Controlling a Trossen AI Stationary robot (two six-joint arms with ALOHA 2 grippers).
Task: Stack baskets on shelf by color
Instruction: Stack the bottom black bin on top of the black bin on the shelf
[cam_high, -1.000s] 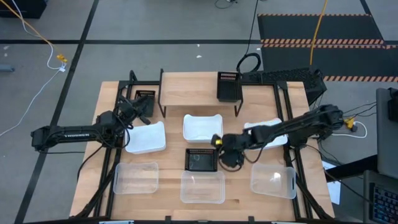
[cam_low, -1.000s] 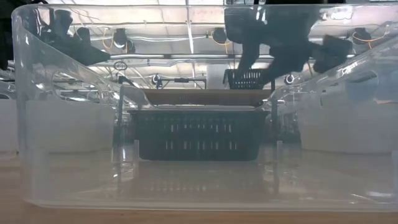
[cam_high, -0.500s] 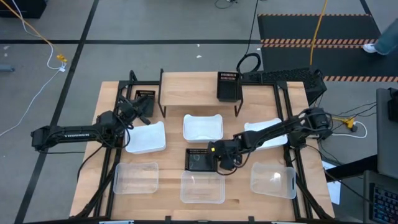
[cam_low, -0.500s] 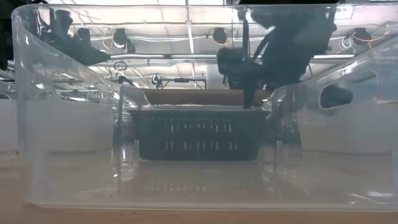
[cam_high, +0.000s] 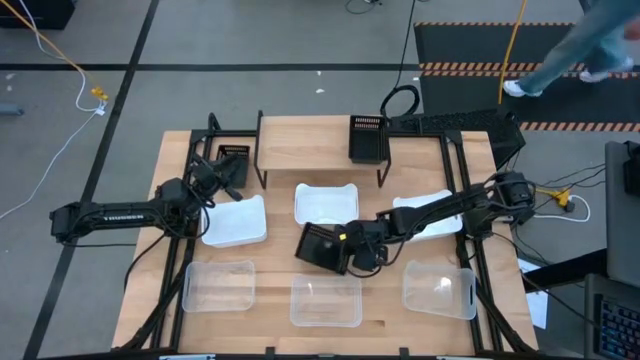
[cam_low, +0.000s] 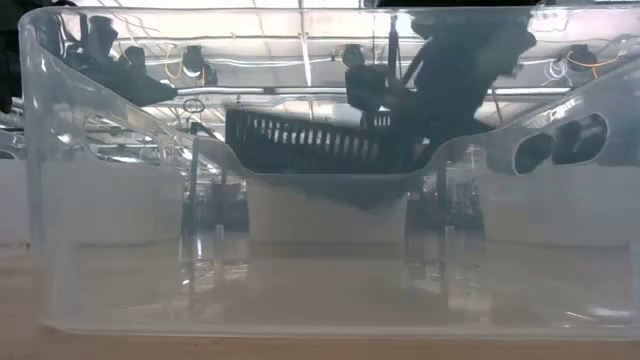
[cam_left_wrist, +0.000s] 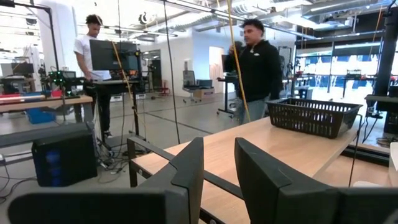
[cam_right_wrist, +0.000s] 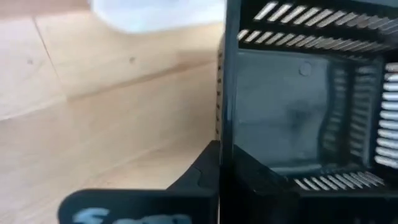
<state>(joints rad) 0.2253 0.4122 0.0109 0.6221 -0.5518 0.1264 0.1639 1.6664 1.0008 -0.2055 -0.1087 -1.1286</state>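
Only one black basket (cam_high: 367, 139) stands on the shelf (cam_high: 310, 150), at its right end, well beyond the right pincer (cam_high: 352, 252). The stacking by colour has barely begun.

A second black basket (cam_high: 233, 160) sits off the shelf's left end, just past the left pincer (cam_high: 218, 175). The third black basket (cam_high: 322, 246) is pinched by one wall in the right pincer, whose fingers are pressed together on it. In the low view this basket (cam_low: 320, 150) hangs tilted, clear of the table (cam_high: 390, 305).

Three white baskets remain on the table. One (cam_high: 325, 204) lies just beyond the right pincer, towards the shelf. One (cam_high: 236, 222) lies beside the left arm. The last (cam_high: 428, 214) is partly under the right arm. Three clear baskets line the near edge: one (cam_high: 325, 300) right below the held basket, one (cam_high: 218, 285) to its left, one (cam_high: 439, 289) to its right. None of these six is stacked yet.

The right arm reaches from the table's right side across to the middle, bent low. In its wrist view the finger (cam_right_wrist: 205, 171) shows against the basket wall.

The left arm lies stretched out at the left side, waiting. In its wrist view its two fingers (cam_left_wrist: 186, 168) stand slightly apart with nothing between them, aimed along the shelf top. Two people stand in the room behind.
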